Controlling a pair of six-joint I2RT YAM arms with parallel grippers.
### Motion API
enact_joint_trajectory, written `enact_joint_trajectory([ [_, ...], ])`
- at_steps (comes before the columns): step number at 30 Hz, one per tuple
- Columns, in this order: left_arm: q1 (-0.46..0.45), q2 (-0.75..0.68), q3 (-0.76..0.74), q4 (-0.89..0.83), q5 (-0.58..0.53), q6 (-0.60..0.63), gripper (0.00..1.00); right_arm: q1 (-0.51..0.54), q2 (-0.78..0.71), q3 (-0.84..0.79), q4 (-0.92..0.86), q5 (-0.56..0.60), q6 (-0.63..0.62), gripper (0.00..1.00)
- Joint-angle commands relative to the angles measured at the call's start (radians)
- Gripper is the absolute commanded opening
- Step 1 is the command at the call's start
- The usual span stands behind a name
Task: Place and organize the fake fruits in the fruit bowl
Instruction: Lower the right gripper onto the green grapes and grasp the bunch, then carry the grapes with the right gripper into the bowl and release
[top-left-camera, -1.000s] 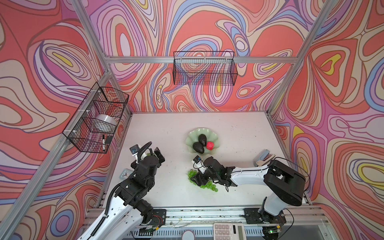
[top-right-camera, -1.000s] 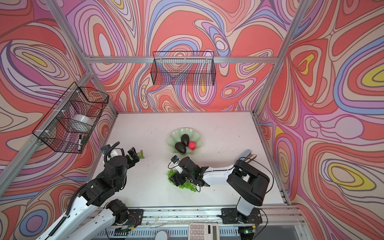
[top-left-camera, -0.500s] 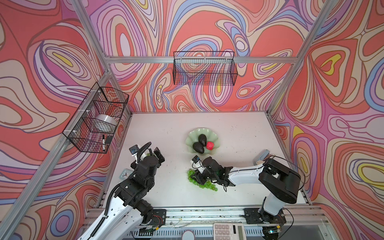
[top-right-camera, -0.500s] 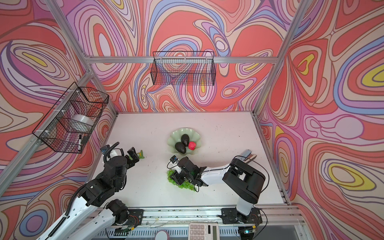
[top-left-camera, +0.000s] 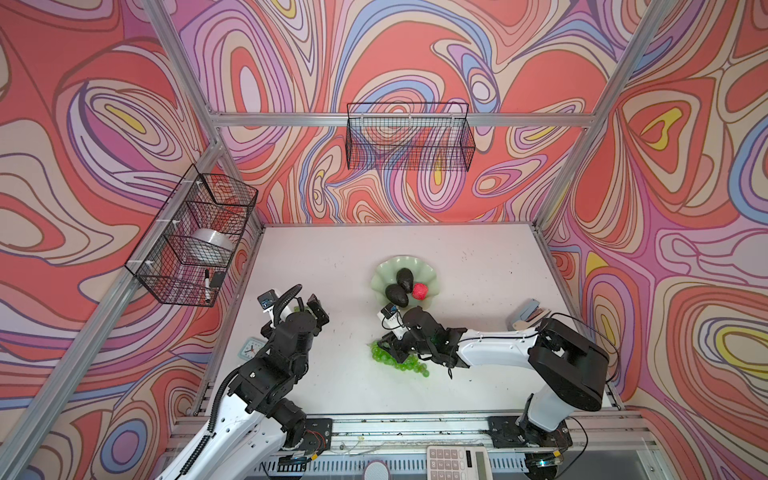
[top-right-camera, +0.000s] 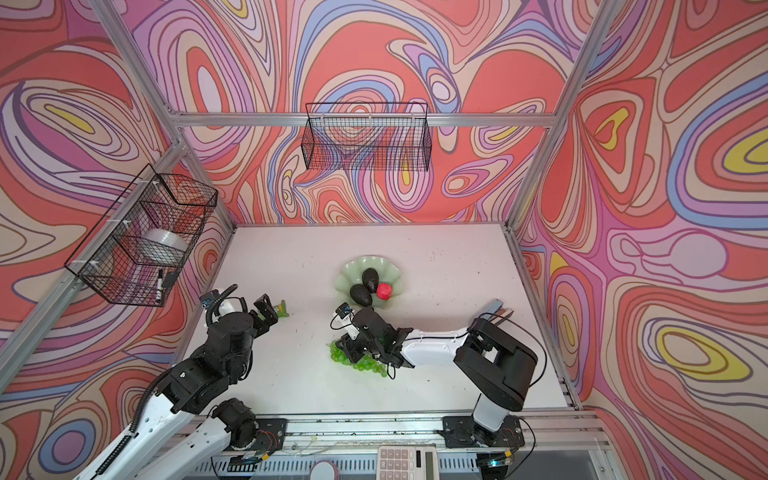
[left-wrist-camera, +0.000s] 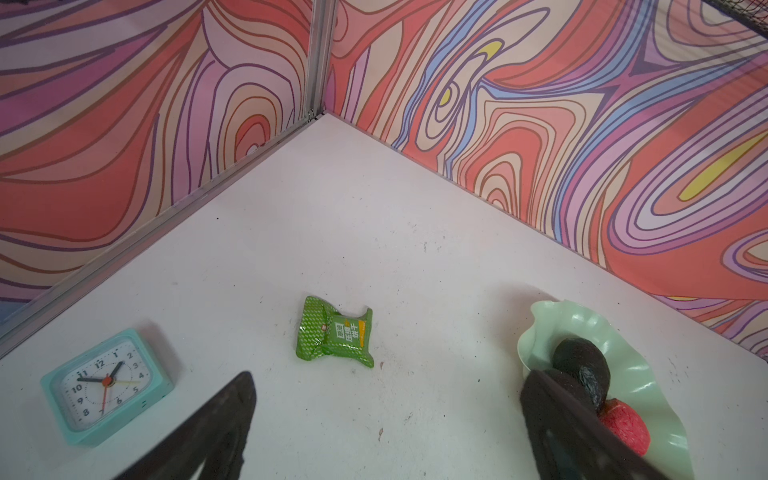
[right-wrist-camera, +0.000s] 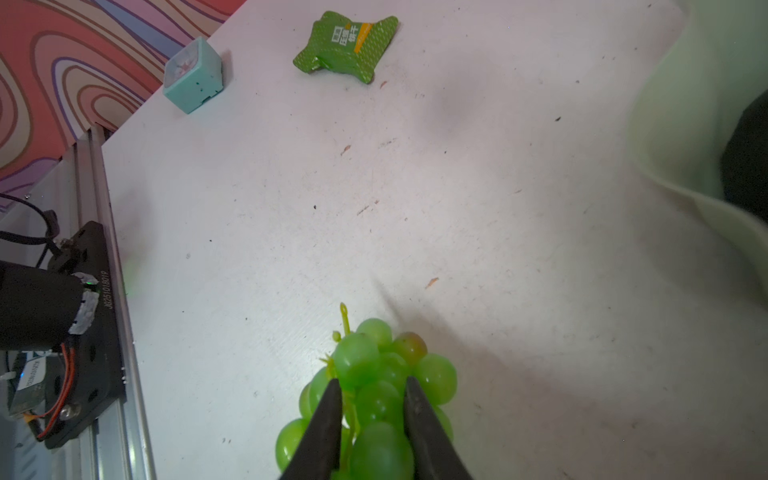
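The right claw (right-wrist-camera: 372, 386) has just pinched shut on the grapes (right-wrist-camera: 432, 376), which are coming up off the table (top-left-camera: 332, 257) near the bowl (top-left-camera: 384, 272). They're the last fruit out, since the avocados (top-left-camera: 405, 279) and strawberry (top-left-camera: 419, 291) already sit inside. The left claw (left-wrist-camera: 388, 384) hangs wide open, empty.

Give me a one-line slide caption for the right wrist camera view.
Right gripper closed on the green grapes being lifted off the white table, fruit bowl nearby.
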Motion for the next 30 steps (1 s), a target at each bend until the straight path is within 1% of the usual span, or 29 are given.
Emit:
enact_joint_trajectory([
  [1, 0.009, -0.006, -0.002, -0.026, -0.031, -0.004, 1.00, -0.011, -0.050, 0.062, -0.024, -0.021, 0.027, 0.24],
  [6, 0.009, -0.014, -0.002, -0.034, -0.034, -0.004, 1.00, -0.063, -0.084, 0.100, -0.031, -0.080, 0.071, 0.22],
  [10, 0.009, -0.025, -0.007, -0.036, -0.038, -0.005, 1.00, -0.130, -0.119, 0.144, -0.065, -0.097, 0.103, 0.21],
  [16, 0.009, -0.032, -0.009, -0.039, -0.046, -0.002, 1.00, -0.220, -0.123, 0.337, -0.247, -0.068, 0.065, 0.21],
  [20, 0.009, -0.037, -0.011, -0.043, -0.048, -0.004, 1.00, -0.275, -0.084, 0.462, -0.327, -0.060, 0.054, 0.21],
  [22, 0.009, -0.038, -0.011, -0.043, -0.050, -0.002, 1.00, -0.298, -0.057, 0.498, -0.331, -0.058, 0.045, 0.21],
  [25, 0.009, -0.039, -0.008, -0.039, -0.053, 0.006, 1.00, -0.334, -0.005, 0.524, -0.315, -0.064, 0.042, 0.21],
  [30, 0.009, -0.035, -0.002, -0.042, -0.053, 0.011, 1.00, -0.381, 0.085, 0.521, -0.249, -0.077, 0.049, 0.21],
])
